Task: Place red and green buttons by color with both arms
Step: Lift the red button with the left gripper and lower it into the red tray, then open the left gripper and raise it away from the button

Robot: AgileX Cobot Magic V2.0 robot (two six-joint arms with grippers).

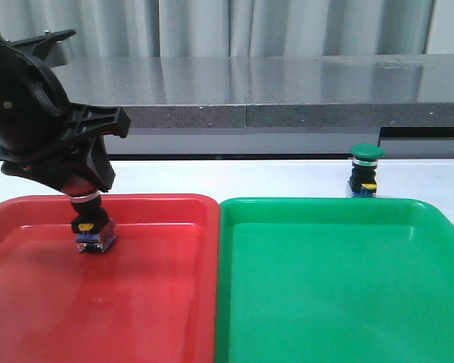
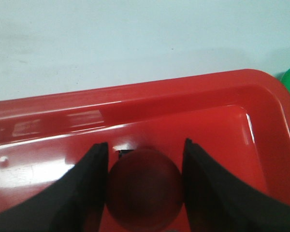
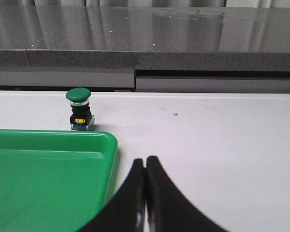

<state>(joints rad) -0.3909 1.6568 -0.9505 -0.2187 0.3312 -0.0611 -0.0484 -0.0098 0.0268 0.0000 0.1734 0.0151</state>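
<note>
Left end effector (image 1: pixel 91 198) pinches red button (image 1: pixel 92 227); right end effector (image 3: pixel 145 169) pressed together (beside tray edge).

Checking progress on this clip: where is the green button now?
Front view: the green button stands upright on the white table, right side, just behind the green tray far rim, not in it.

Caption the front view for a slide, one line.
Left end effector holds the red button over the red tray; green button waits behind the green tray.
</note>
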